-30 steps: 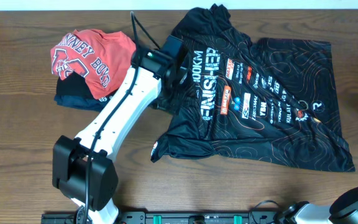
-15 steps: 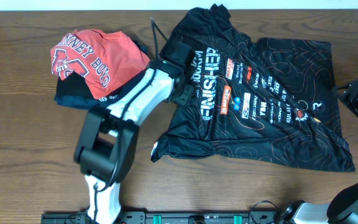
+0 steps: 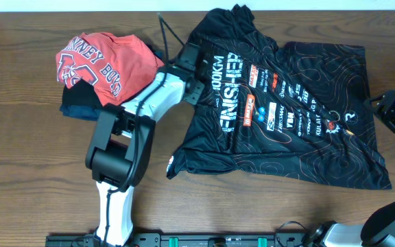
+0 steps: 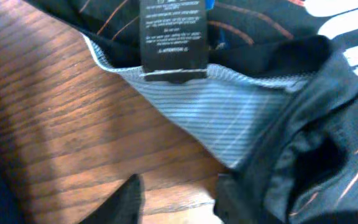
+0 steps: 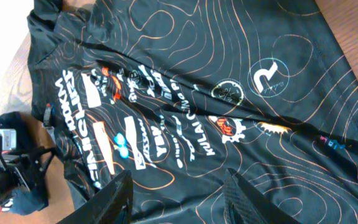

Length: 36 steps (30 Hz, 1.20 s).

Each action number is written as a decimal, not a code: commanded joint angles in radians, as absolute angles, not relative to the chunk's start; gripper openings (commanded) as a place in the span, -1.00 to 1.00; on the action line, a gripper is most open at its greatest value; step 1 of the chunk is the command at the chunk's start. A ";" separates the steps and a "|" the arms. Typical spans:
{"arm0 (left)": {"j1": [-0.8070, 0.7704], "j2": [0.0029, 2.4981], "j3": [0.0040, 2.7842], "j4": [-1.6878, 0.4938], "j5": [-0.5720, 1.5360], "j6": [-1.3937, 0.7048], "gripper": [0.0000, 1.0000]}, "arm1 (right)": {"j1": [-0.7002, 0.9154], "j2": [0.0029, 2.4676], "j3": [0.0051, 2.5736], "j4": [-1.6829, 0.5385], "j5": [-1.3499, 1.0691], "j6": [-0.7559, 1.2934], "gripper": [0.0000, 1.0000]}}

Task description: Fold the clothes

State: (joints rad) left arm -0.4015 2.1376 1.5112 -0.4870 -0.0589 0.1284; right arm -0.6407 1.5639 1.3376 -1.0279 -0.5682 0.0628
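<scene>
A big black jersey [image 3: 286,110] lies spread out on the brown wooden table [image 3: 19,171], a bit to the right of the middle. It has thin wavy lines, white letters and a row of small colour logos. Its left edge is bunched up and wrinkled. The left gripper [image 4: 178,194] is low down right at that left edge. Its two fingers stand apart, and bare wood shows between them. The cloth is bunched right by one finger, but nothing is pinched. Just in front of them, the jersey edge is turned over and shows a grey lining [image 4: 191,112] and a black label [image 4: 173,34] with tiny white writing. The right gripper [image 5: 179,186] is at the right side of the jersey. Its fingers are apart too and hold nothing. To the left of the jersey, a red T-shirt [image 3: 105,58] with white letters sits on top of a dark blue cloth [image 3: 81,110].
</scene>
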 commanded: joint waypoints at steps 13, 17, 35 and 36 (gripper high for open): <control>-0.381 2.131 1.509 -0.543 0.099 0.134 -0.01 | -0.631 1.549 1.329 -1.036 -0.546 0.047 -0.12; -0.381 2.131 1.509 -0.519 0.099 0.134 0.01 | -0.630 1.549 1.329 -1.036 -0.546 0.047 -0.12; -0.381 2.068 1.521 -0.521 -0.012 0.127 0.11 | -0.630 1.549 1.329 -1.042 -0.503 0.047 -0.10; -0.381 2.064 1.521 -0.521 0.020 0.127 0.12 | -0.630 1.549 1.329 -1.043 -0.503 0.047 -0.11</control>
State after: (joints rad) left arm -0.3824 2.1166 1.5112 -0.5251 0.0040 0.1310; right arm -0.6407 1.5639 1.3376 -1.0393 -0.5137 0.0628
